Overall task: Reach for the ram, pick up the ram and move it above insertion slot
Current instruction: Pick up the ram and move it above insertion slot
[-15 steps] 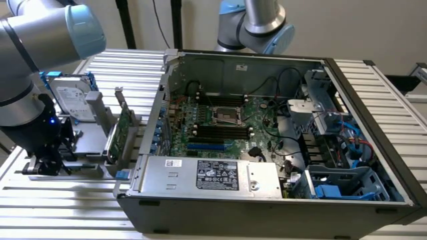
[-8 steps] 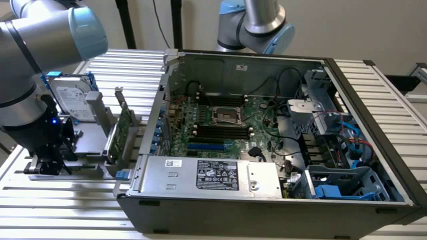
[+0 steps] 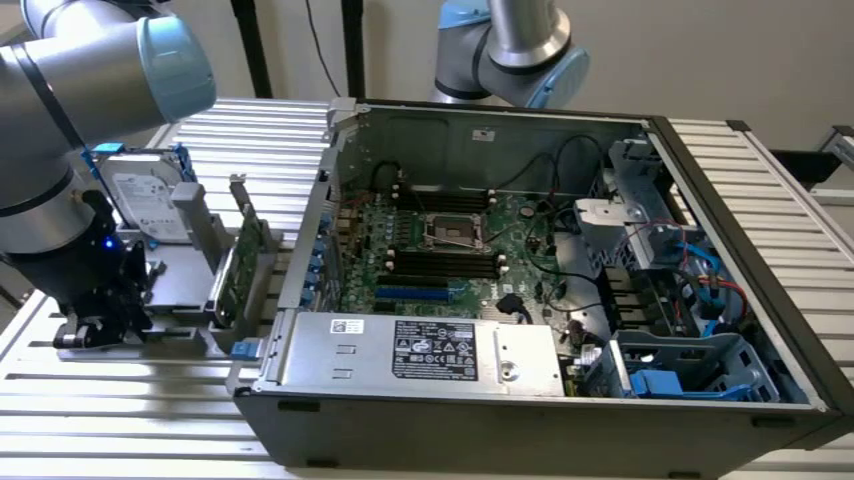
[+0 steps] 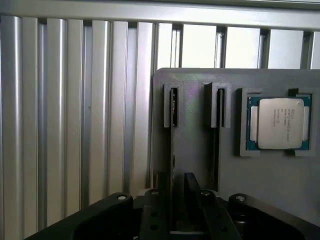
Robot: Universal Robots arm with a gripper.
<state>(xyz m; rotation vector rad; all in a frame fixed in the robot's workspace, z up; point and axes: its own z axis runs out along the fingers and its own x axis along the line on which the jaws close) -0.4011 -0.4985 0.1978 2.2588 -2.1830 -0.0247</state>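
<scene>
We see the gripper (image 3: 88, 328) low over the grey holder (image 4: 196, 150) on the worktop (image 3: 134, 420). Its fingers (image 4: 194, 190) are spread, one on each side of the ram (image 4: 173, 125), with a gap showing on one side. The ram stands on edge in a holder slot and runs out ahead of the fingers, a CPU (image 4: 279, 123) lies further off to one side, and the open computer case (image 3: 534, 260) sits right beside the holder.
</scene>
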